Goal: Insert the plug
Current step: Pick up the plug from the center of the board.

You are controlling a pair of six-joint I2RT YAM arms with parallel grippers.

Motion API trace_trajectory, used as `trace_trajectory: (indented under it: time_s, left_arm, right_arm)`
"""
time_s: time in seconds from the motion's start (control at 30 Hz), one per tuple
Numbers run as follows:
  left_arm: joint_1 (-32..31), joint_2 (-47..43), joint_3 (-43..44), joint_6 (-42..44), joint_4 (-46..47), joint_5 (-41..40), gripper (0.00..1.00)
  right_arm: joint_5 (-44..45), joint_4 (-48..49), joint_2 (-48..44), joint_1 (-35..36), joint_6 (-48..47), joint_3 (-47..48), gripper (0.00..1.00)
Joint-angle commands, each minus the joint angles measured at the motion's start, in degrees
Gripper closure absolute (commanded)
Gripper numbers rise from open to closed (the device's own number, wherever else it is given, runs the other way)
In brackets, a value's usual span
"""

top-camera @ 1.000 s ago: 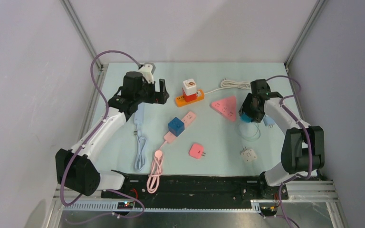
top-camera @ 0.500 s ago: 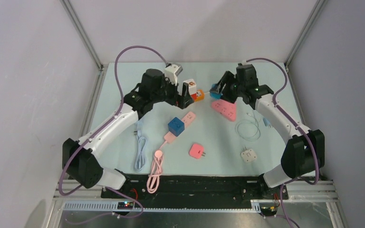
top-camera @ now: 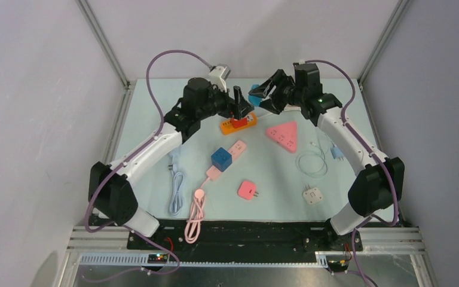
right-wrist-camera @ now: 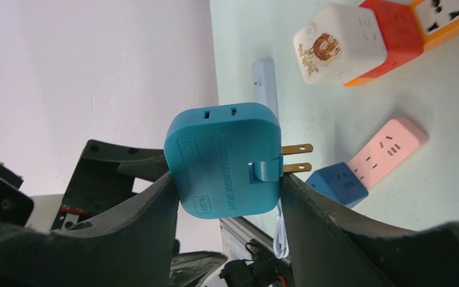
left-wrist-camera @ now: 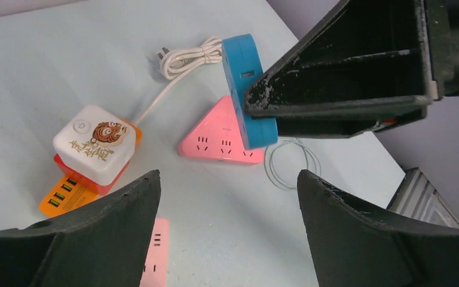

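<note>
A coiled pink cable [top-camera: 196, 210], a flat pink plug [top-camera: 247, 189] and a white adaptor [top-camera: 313, 195] lie on the near part of the table [top-camera: 275, 173]. Farther in, a blue cube socket [top-camera: 221, 158] sits against a pink strip [top-camera: 234, 149], with a pink triangular strip [top-camera: 283, 134] to the right. Beyond them, the left gripper [left-wrist-camera: 226, 179] hangs wide open and empty above the orange power strip [left-wrist-camera: 66, 194] and its white cube [left-wrist-camera: 95, 146]. Just beside it, the right gripper [right-wrist-camera: 227, 179] clamps the blue plug [right-wrist-camera: 227, 156] off the table, its prongs bare.

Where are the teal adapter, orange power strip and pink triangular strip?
teal adapter [right-wrist-camera: 224, 158]: right wrist view, middle of lettered face.
orange power strip [left-wrist-camera: 63, 196]: left wrist view, USB-port end.
pink triangular strip [top-camera: 284, 134]: top external view, centre of top face.
</note>
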Motion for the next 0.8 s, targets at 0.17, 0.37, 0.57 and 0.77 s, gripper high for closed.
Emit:
trace_trajectory:
  time_s: [0.17,0.37,0.57,0.77]
  left_arm:
    - [-2.49,1.71,3.57,-1.15,8.27,-1.12,0.14]
    - [-3.31,1.72,2.80,-0.72,9.15,-1.41,0.30]
    - [-3.87,2.87,2.62,-2.78,8.95,-0.92,0.55]
    - [-4.38,1.94,1.46,-2.75,8.26,-1.58,0.55]
  right_arm:
    - [-0.71,-3.86,-1.40,1.01,3.92,3.50,0.38]
    - [1.25,-6.25,-3.79,1.47,3.53,2.73,0.36]
    - [0.54,-6.16,-4.46,2.81,4.20,1.62,0.41]
    - [0.70,-6.73,-4.51,3.65,4.67,1.41,0.41]
